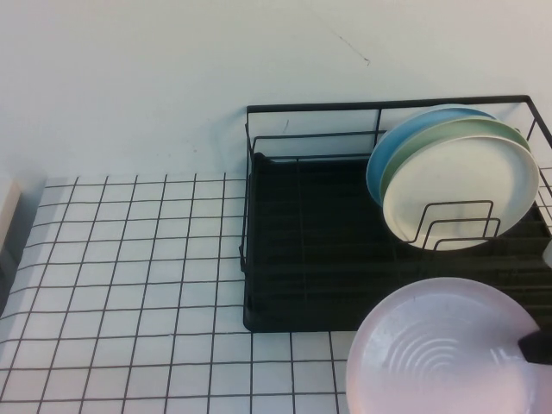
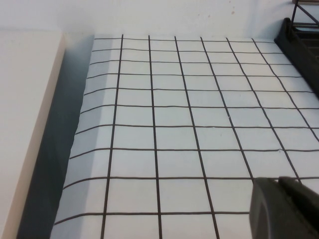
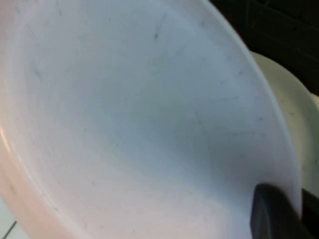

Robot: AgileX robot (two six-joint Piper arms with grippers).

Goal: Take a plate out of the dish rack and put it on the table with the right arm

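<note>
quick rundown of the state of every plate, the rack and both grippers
pink plate: out of the rack, held at its rim, near the rack's front
right gripper: shut on the pink plate's rim
cream plate: upright on edge in the rack
green plate: upright behind the cream one
blue plate: upright at the back
rack: three plates at its right end
left gripper: over bare table
</note>
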